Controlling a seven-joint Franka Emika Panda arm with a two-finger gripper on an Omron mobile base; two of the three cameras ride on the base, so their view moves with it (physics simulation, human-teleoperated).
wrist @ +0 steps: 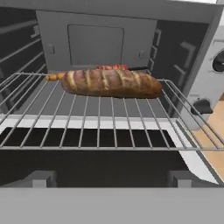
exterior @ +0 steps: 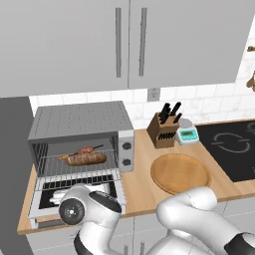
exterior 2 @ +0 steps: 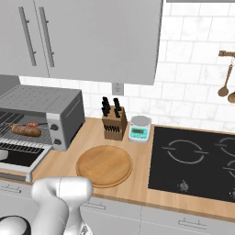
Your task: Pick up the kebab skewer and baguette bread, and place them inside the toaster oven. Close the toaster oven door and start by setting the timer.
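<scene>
The toaster oven [exterior: 79, 122] stands at the counter's left end with its door [exterior: 74, 195] dropped open toward me. The baguette bread [wrist: 109, 83] lies across the wire rack [wrist: 87, 120] inside. Right behind it lies the kebab skewer [wrist: 111, 67], mostly hidden by the loaf. From the base views, the baguette [exterior: 87, 158] and skewer [exterior: 85, 149] lie side by side on the rack. My gripper [wrist: 109, 180] hovers over the lowered door, just in front of the oven mouth, open with nothing between its fingers. Two knobs [exterior: 126, 153] sit on the right-hand panel.
A round wooden board [exterior: 180, 173] lies on the counter right of the oven. Behind it stand a knife block [exterior: 163, 130] and a small scale [exterior: 187, 133]. A black cooktop [exterior: 234, 144] is at the far right. Wall cabinets [exterior: 124, 40] hang above.
</scene>
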